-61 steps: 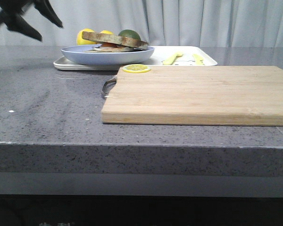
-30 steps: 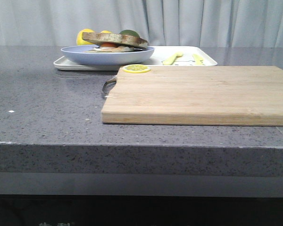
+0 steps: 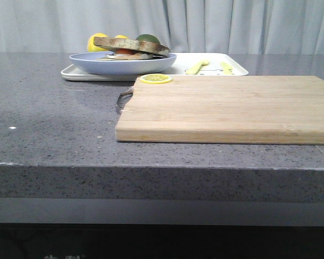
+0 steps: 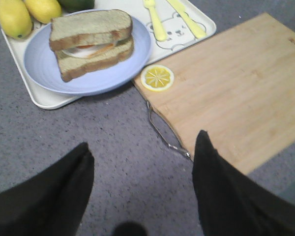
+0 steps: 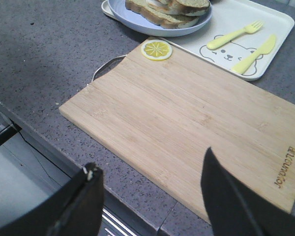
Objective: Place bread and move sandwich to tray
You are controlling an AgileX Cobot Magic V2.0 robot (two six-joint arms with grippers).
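Observation:
The sandwich (image 3: 130, 46), brown-crusted bread slices with white egg and orange yolk between them, lies on the pale blue plate (image 3: 97, 63), which stands on the white tray (image 3: 75, 74) at the back left. It also shows in the left wrist view (image 4: 91, 42) and the right wrist view (image 5: 169, 9). The top bread slice (image 4: 88, 27) lies on the sandwich. My left gripper (image 4: 143, 150) is open and empty above the bare counter, short of the tray. My right gripper (image 5: 150, 172) is open and empty over the counter's front edge. Neither gripper shows in the front view.
A light wooden cutting board (image 3: 232, 108) with a metal handle (image 3: 124, 99) fills the middle and right. A lemon slice (image 3: 155, 79) lies on its back left corner. Yellow and green fruit (image 3: 97, 42) stand behind the plate. A yellow fork and knife (image 5: 246, 42) lie on the tray.
The left gripper, seen at the front view's top left two seconds ago, has left that view. The sandwich, plate and tray have not moved.

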